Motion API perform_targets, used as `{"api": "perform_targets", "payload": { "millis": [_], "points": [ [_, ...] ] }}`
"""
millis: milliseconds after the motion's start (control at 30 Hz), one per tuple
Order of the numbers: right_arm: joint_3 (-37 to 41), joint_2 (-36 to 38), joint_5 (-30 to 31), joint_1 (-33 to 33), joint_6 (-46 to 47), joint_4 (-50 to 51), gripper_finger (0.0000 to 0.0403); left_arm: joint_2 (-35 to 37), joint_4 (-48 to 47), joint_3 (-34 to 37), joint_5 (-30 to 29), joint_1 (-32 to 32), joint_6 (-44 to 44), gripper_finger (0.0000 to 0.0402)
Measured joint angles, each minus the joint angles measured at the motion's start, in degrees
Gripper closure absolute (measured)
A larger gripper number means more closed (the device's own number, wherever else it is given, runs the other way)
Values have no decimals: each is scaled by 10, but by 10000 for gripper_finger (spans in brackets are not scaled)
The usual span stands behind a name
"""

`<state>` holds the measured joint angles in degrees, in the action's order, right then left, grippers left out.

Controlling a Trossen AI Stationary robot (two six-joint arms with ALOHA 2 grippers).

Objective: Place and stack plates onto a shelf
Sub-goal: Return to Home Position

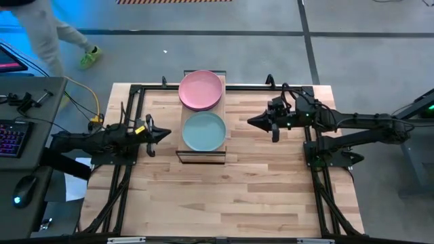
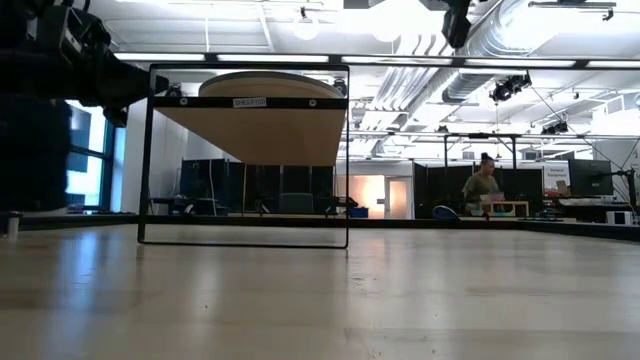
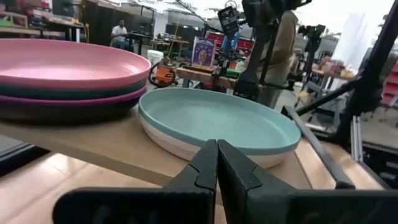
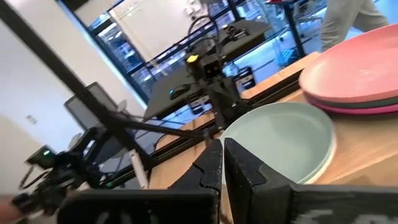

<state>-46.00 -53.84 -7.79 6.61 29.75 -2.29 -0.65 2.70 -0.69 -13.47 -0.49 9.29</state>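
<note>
The wooden shelf (image 1: 217,108) stands at the table's far middle and carries two stacks of plates. The far stack has the pink plate (image 1: 201,89) on top, with dark green, magenta and dark plates under it in the left wrist view (image 3: 68,93). The near stack is the light teal plate (image 1: 203,131) on the cream plate (image 3: 168,140). My left gripper (image 1: 168,135) is shut and empty, just left of the shelf at plate height. My right gripper (image 1: 251,122) is shut and empty, just right of the shelf.
A person (image 1: 47,34) walks on the floor beyond the table's far left corner. A desk with a keyboard (image 1: 10,139) and mouse stands left of the table. Bare tabletop (image 1: 217,196) lies near of the shelf.
</note>
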Motion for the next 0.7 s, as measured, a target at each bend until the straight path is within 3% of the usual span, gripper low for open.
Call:
{"api": "perform_targets", "payload": {
  "millis": [233,700],
  "points": [
    [0,28,-23,-24,-5,63,403,-5,-4,0,11,34,26,401],
    [10,133,-25,-67,-147,214,403,-6,-8,0,38,35,56,401]
  ]
}}
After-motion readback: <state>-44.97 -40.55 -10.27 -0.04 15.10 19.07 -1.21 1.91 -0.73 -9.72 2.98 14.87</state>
